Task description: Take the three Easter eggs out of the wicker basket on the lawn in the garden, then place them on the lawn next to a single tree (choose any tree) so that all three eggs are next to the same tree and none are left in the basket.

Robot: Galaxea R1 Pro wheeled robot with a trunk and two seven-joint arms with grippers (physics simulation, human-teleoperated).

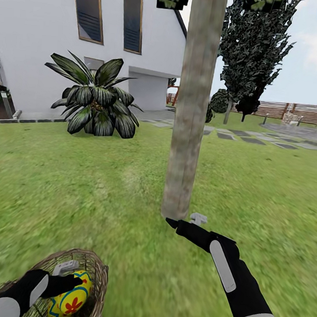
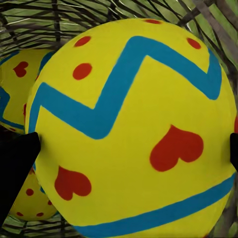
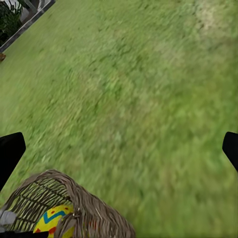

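We logged the wicker basket (image 1: 94, 273) at the lower left of the head frame, sitting on the lawn (image 1: 44, 191). Our left gripper (image 1: 66, 280) reached down into it from the bottom-left corner, forearm angled in low, its fingers set on either side of an Easter egg (image 1: 70, 298) with a red flower and blue band. In the left wrist frame that egg (image 2: 134, 129) took up most of the picture, yellow with a blue zigzag and red hearts, dark fingertips (image 2: 17, 168) pressed at its left and right edges; a second egg (image 2: 15, 84) lay behind it at the left against the weave. We read the left gripper as closed around the egg.

Our right arm stretched forward from the lower right, wrist rolled sideways, the right gripper (image 1: 174, 224) held out over the lawn, well short of the tree (image 1: 192, 108) at frame centre. In the right wrist frame its fingertips (image 3: 10, 151) sat at the far left and right edges, spread wide, with nothing between them but grass; the basket (image 3: 79, 198) and an egg (image 3: 52, 218) showed at lower left.

A palm (image 1: 96, 99) stood at upper left before the white house (image 1: 38, 45).
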